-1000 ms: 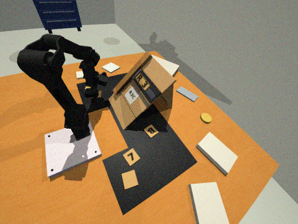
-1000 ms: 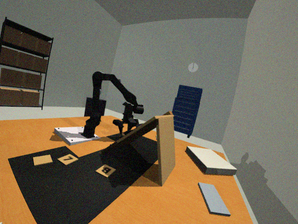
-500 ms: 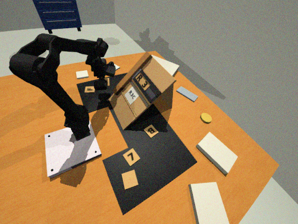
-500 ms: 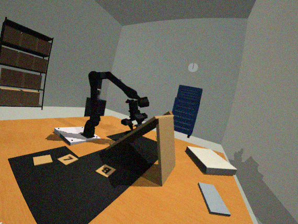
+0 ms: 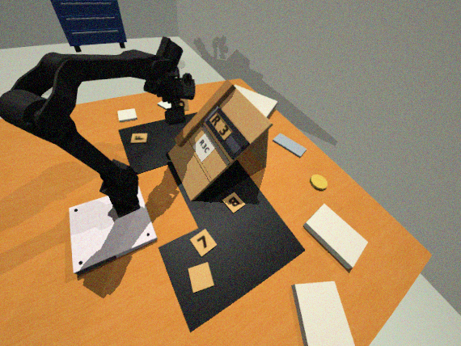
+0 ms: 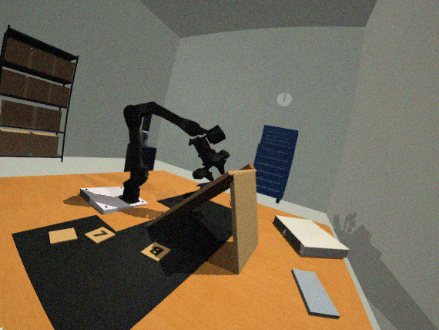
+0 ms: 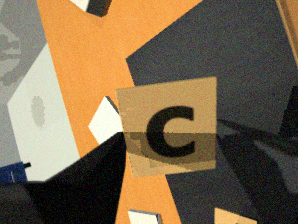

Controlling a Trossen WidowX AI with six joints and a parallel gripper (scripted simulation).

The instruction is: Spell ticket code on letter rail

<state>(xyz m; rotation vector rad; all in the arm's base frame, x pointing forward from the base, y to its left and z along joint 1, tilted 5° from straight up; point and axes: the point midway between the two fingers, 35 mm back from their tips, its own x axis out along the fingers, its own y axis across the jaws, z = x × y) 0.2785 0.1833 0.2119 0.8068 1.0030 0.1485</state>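
Note:
My gripper is shut on the C tile, holding it by two opposite edges, letter upright in the wrist view. It is raised at the left side of the tilted board. The ticket reads R3C. In the dark rail, the R tile and the 3 tile sit side by side, with bare rail beyond the 3. The F tile, B tile, 7 tile and an unmarked tile lie apart from the board.
Black mats lie under and around the board. White blocks, a blue-grey bar and a yellow disc lie on the counter. Small white pieces are near the gripper.

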